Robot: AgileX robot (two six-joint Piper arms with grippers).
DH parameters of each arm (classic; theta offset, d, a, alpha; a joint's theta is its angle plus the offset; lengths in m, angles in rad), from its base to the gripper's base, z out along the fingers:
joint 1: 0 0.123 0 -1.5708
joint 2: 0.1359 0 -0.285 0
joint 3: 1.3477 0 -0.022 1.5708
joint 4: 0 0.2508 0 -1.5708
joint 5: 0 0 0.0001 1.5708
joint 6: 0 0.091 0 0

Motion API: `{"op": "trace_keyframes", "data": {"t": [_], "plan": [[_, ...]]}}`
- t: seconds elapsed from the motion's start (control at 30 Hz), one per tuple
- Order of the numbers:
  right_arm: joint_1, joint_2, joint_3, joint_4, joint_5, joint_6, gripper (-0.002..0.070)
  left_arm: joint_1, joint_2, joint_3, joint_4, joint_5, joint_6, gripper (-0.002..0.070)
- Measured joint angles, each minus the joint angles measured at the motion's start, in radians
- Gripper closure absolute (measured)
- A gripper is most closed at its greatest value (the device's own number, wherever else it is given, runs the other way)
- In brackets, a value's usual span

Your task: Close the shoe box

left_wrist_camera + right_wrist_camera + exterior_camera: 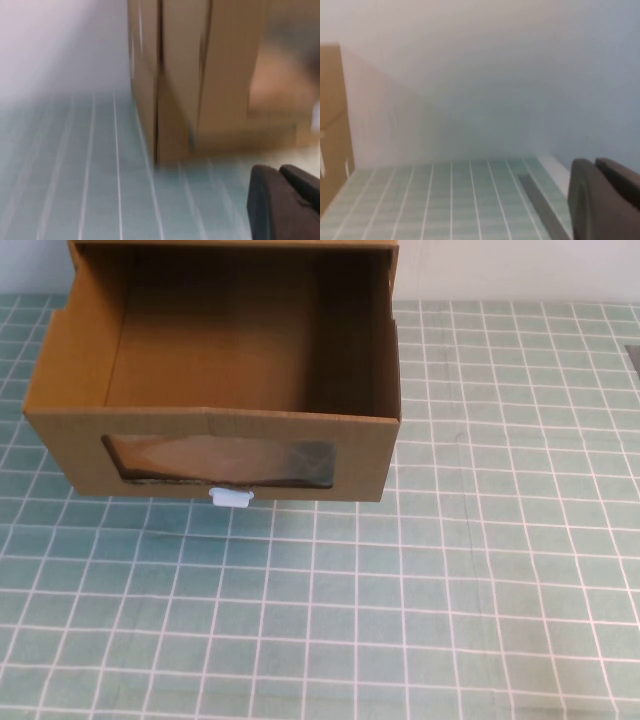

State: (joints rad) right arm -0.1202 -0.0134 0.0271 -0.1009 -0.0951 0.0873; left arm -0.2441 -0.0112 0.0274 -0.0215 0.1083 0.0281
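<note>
The shoe box (pixel 70 370) is brown cardboard and stands at the far left of the table. Its drawer is pulled out toward me, open on top and empty inside. The front has a clear window (pixel 220 460) with a small white pull tab (pixel 231 498) just below it. Neither gripper shows in the high view. In the left wrist view my left gripper (pixel 277 170) is shut and empty, low over the mat, a short way from the box's corner (pixel 200 75). In the right wrist view my right gripper (pixel 594 162) is shut and empty, well away from the box edge (pixel 332 115).
A green mat with a white grid (pixel 450 590) covers the table. A pale wall (pixel 495 75) runs behind it. A dark strip (pixel 542 207) lies along the mat's right edge.
</note>
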Motion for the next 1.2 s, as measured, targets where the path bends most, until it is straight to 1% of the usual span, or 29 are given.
{"op": "trace_keyframes", "data": {"t": [0.1,0.17,0.27,0.33,0.53,0.6,0.77,0.87,1.0,1.1,1.2], "plan": [[0.000,0.000,0.000,0.000,-0.157,0.000,0.0690,0.000,0.000,0.000,0.000,-0.182,0.000,0.0680],[0.000,0.000,0.000,0.000,-0.226,0.000,0.0690,0.000,0.000,0.000,0.000,-0.295,0.000,0.0680],[0.000,0.000,0.000,-0.006,-0.281,-0.003,0.0690,0.000,0.000,0.000,-0.002,-0.395,0.000,0.0680],[0.000,0.000,0.000,-0.006,-0.293,-0.049,0.0690,0.000,0.000,0.000,-0.002,-0.425,0.000,0.0680],[0.000,0.000,0.000,-0.009,-0.326,-0.332,0.0691,0.000,0.000,0.000,-0.004,-0.448,0.000,0.0680],[0.000,0.000,0.000,-0.012,-0.366,-0.366,0.0691,0.000,0.000,0.000,-0.004,-0.458,0.000,0.0680],[0.000,0.000,0.000,-0.012,-0.489,-0.385,0.0691,0.000,0.000,0.000,-0.004,-0.498,-0.012,0.0680],[0.000,0.000,0.000,-0.028,-0.560,-0.336,0.0690,0.000,0.000,0.000,-0.004,-0.601,-0.052,0.0680],[0.000,0.000,0.000,-0.048,-0.724,-0.152,0.0690,0.000,-0.002,0.000,-0.004,-0.772,-0.110,0.0680],[0.000,-0.002,0.000,-0.057,-0.870,-0.020,0.0690,0.000,-0.002,-0.025,-0.004,-0.801,-0.131,0.0680],[0.000,-0.002,-0.044,-0.060,-0.896,0.096,0.0690,0.000,-0.002,-0.101,-0.004,-0.796,-0.135,0.0680]]}}
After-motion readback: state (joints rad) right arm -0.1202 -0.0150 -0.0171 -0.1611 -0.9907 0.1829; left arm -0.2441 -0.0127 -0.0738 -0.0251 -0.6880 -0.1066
